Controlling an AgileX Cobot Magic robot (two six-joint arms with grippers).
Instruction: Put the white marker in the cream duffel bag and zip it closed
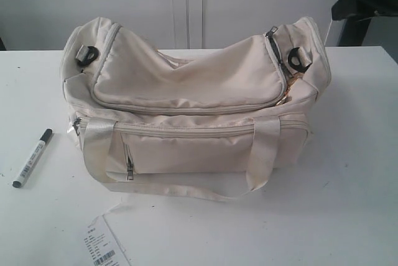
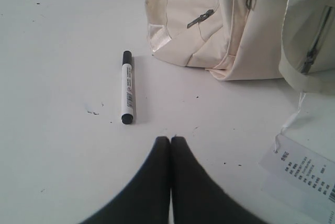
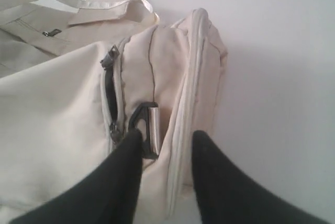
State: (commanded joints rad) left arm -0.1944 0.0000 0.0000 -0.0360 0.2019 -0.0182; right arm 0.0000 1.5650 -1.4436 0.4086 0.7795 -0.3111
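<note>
**Item 1, white marker**: We record it lying flat on the table, at 8 o'clock from the bag and clear of it, with the black cap pointing away from the camera. It is not gripped.

**Item 2, cream duffel bag**: It sits at table centre, slumped in the middle. The curved top zipper looks run nearly shut. The right wrist view shows only a short dark gap by the slider.

**Item 3, left gripper**: The fingers are pressed together with nothing between them. It hangs over bare table near the marker.

**Item 4, right gripper**: The fingers are parted over the bag's 3 o'clock end, beside the black strap ring. We cannot tell whether they touch the fabric.

**Item 5, paper tag**: It lies at 7 o'clock from the bag and is not the target.

**Hazards, as we judge them:**
- Closed fingers brought down on the round barrel would nudge it into a roll.
- With the mouth this narrow, the marker would jam at the opening.
- Pulling the slider on soft, unbraced fabric could drag the whole bag.
- The right fingers could snag the ring instead of the zipper pull.
</note>
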